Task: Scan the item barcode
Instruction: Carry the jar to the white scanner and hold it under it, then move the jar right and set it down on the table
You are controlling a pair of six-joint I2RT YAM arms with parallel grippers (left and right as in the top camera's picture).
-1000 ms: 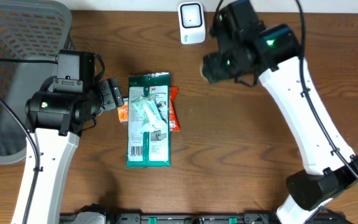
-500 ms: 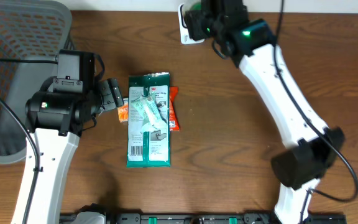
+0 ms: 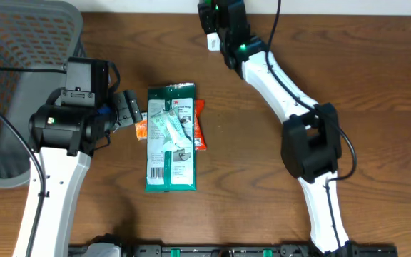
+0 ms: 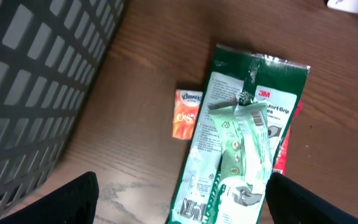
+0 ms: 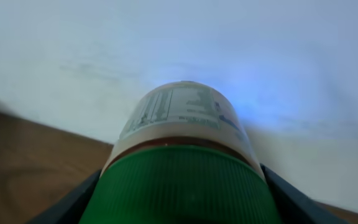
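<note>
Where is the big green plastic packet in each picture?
Overhead: the green plastic packet lies mid-table, left of centre.
Left wrist: the packet sits right of centre, reaching the bottom edge.
Right wrist: not in it; only a green-capped bottle shows.
Shared landmark: the small orange tissue pack just left of it.

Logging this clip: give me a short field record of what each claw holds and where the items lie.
right claw: shut on green-capped plastic bottle, up by white boxy scanner at the far edge
left claw: open, empty, above brown wooden table
green plastic package: flat, barcode up, mid-table
small orange tissue packet: beside the package, on the basket side
grey mesh basket: far left
</note>
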